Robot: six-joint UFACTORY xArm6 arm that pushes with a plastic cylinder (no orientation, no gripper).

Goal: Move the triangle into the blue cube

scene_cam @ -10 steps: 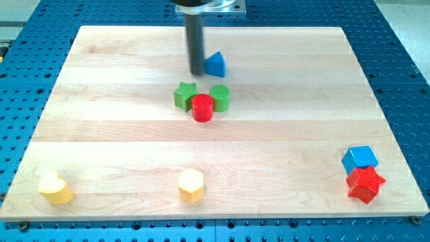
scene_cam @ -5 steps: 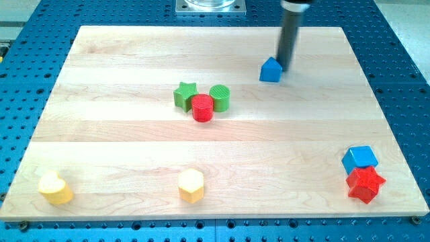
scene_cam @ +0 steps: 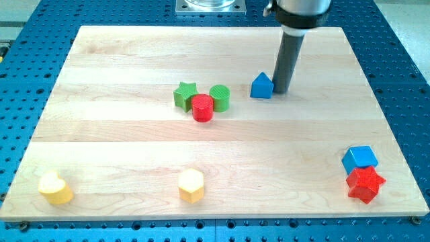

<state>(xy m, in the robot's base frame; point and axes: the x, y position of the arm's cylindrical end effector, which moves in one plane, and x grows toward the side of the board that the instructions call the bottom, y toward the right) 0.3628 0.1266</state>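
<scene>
The blue triangle (scene_cam: 262,87) sits on the wooden table (scene_cam: 134,134) a little right of centre in the upper half, with my tip (scene_cam: 281,91) just beside it on the view's right, apparently touching. The rod carries no fingers and holds nothing. The blue cube (scene_cam: 359,158) lies well apart near the bottom right, touching a red star (scene_cam: 365,184). Left of the triangle cluster a green star (scene_cam: 185,95), red cylinder (scene_cam: 202,107) and green cylinder (scene_cam: 220,97).

Triangle (scene_cam: 261,87) upper centre, my tip (scene_cam: 281,91) touching its right side; cube (scene_cam: 359,158) lower right, star (scene_cam: 365,184) directly below.
</scene>
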